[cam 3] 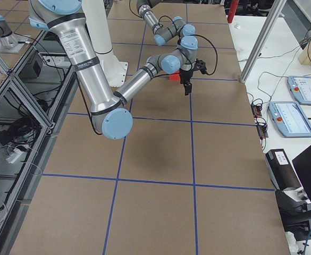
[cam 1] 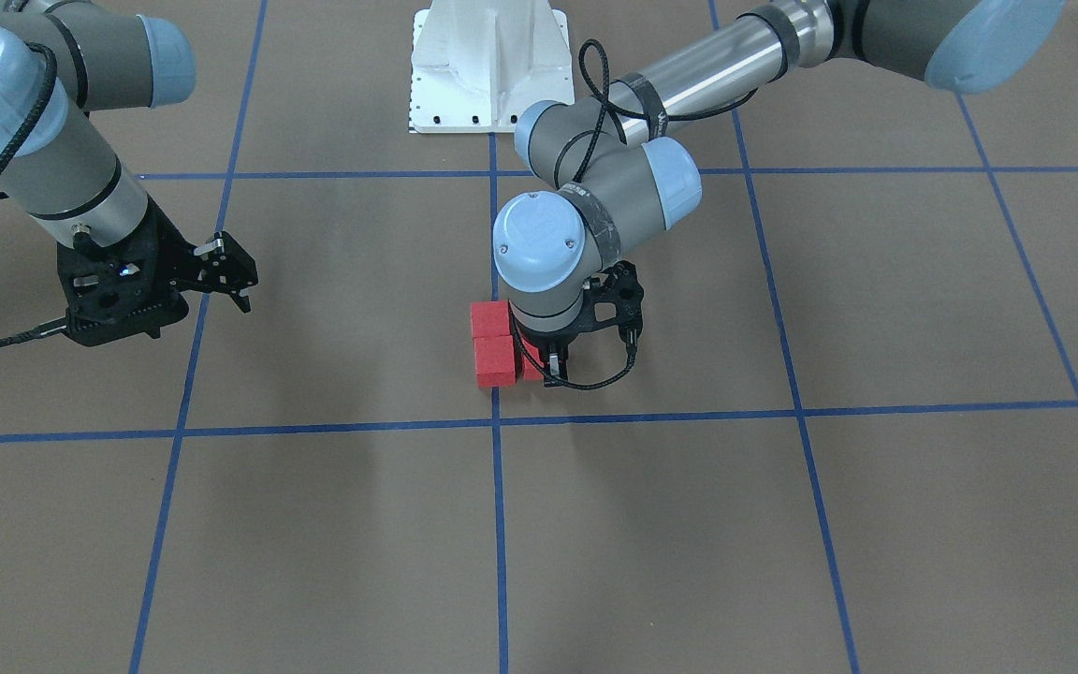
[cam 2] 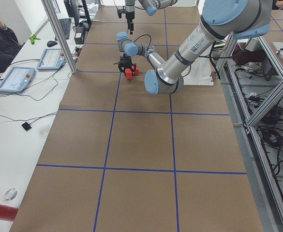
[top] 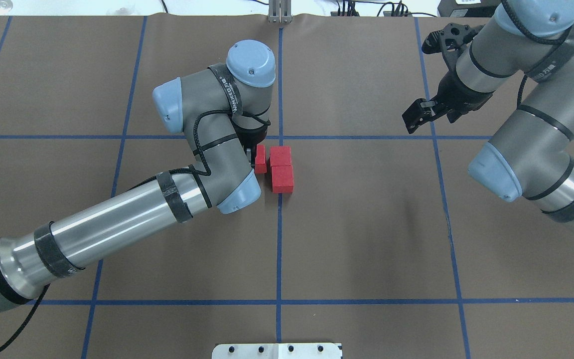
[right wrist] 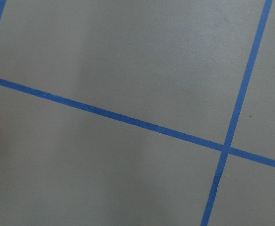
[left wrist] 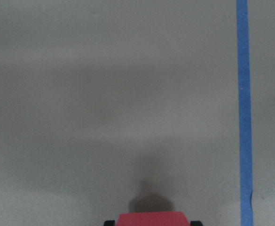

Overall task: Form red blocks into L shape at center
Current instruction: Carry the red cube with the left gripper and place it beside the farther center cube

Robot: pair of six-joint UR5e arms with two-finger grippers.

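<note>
Two red blocks (top: 280,156) (top: 282,178) lie touching in a line on the middle blue tape line at the center (top: 317,169). In the front-facing view they are the far red block (cam 1: 494,360) and the near one (cam 1: 490,320). My left gripper (top: 258,160) points down, shut on the third red block (top: 261,159), which sits close beside the near block with a thin gap. The left wrist view shows that red block (left wrist: 151,219) between the fingertips (left wrist: 109,222). Off to the side, my right gripper (top: 416,113) hangs above the table, open and holding nothing.
The white metal base (cam 1: 492,65) stands at the robot's edge of the table. My left forearm (top: 117,219) slants across the table's left half. Blue tape lines (right wrist: 128,120) cross under the right wrist. Desks with tablets (cam 2: 15,79) flank the table's far side.
</note>
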